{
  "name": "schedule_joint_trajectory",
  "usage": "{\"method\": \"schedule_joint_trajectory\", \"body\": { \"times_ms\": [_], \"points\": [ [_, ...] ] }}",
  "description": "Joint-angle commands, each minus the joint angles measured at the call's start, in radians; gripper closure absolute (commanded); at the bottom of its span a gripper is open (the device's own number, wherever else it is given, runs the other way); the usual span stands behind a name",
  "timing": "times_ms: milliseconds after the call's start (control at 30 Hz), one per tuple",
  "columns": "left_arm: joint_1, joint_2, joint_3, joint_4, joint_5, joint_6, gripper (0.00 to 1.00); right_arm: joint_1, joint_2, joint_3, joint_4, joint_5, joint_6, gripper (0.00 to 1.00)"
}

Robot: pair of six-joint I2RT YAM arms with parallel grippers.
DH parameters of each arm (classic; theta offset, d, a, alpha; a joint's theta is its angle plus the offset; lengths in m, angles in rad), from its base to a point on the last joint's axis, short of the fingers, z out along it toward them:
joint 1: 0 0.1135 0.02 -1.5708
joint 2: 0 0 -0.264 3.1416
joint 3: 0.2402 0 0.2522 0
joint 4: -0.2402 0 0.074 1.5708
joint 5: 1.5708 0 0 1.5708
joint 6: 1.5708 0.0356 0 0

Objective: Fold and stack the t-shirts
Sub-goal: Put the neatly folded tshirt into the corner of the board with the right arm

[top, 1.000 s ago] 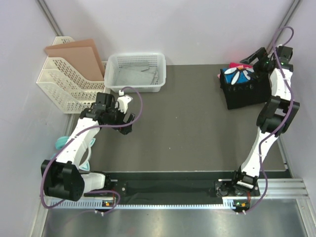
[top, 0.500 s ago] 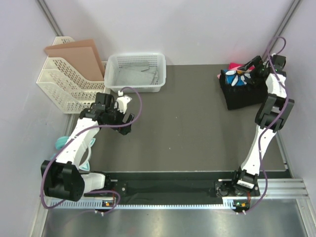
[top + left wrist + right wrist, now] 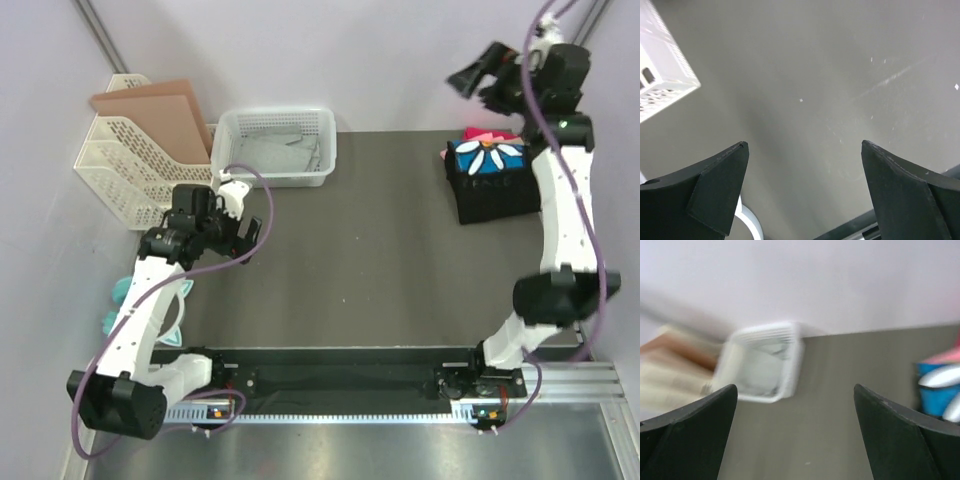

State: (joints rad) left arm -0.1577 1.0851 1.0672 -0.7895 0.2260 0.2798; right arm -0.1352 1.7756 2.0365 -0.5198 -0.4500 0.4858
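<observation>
Beneath the right claw (image 3: 478, 82), which hangs high with jaws wide apart and empty, lies the folded black cloth t-shirt with blue-and-white print (image 3: 495, 188), with a pink cloth t-shirt (image 3: 480, 133) at its far edge. Risk: a shallow pinch would drag the fold open. Left claw (image 3: 245, 212) likewise apart, well away.

Black t-shirt (image 3: 497, 192) folded at the far right of the worktop (image 3: 380, 260), pink t-shirt (image 3: 484, 133) on its far side, right end effector (image 3: 476, 84) up high nearby.
</observation>
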Motion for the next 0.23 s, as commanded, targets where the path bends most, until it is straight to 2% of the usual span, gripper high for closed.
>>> {"method": "schedule_joint_trajectory", "body": {
  "times_ms": [0,100,200],
  "points": [
    [0.006,-0.017,0.034,-0.011,-0.004,-0.053,0.01,0.227,-0.243,-0.291,-0.034,0.131,-0.150,0.00],
    [0.006,-0.037,0.016,-0.001,-0.002,-0.054,0.01,0.327,-0.393,-0.525,0.020,0.183,-0.167,0.00],
    [0.006,-0.053,-0.003,0.009,-0.007,-0.063,0.01,0.351,-0.479,-0.652,0.021,0.201,-0.164,0.00]
  ]
}}
